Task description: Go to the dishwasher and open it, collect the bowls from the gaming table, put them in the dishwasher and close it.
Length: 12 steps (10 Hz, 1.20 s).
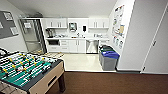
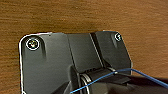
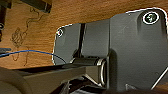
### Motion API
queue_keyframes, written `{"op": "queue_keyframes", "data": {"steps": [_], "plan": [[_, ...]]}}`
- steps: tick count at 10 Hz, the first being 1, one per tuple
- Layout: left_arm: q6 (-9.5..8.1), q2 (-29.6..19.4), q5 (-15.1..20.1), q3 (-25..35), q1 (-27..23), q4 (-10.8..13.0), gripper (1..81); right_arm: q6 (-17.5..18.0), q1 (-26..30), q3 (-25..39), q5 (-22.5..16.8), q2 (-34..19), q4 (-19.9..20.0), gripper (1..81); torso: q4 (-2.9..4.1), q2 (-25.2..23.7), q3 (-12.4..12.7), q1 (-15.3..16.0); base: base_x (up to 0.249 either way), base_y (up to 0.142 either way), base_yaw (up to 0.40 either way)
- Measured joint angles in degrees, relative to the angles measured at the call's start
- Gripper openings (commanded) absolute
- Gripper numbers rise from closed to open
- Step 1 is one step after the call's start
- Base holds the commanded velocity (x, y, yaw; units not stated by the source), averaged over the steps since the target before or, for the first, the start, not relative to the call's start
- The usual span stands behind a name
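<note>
The dishwasher sits straight ahead across the room, built in under the counter near that counter's right end, between the white cabinet doors and the side wall. Its steel front looks flush with the cabinets, so I judge it closed, though at this range the handle is hard to make out. The pale kitchen floor runs from the edge of the brown wood-grain surface up to it, with the bins standing along the right side of that path and the foosball table near on the left. The unit lies a little right of centre, so the right arm would probably be the nearer one. Both wrist views look down on brown wood-grain surface; I cannot tell whether either gripper's fingers are apart or together.
</note>
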Motion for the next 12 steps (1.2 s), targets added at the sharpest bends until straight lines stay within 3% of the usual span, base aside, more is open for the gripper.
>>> {"op": "queue_keyframes", "data": {"steps": [12], "plan": [[0.00,0.2,0.0,0.0,0.5,0.0,81.1,0.0,0.0,-0.6,0.0,0.6,0.0,81.1,0.00,0.0,0.0,0.0,0.192,0.000,0.000]]}}
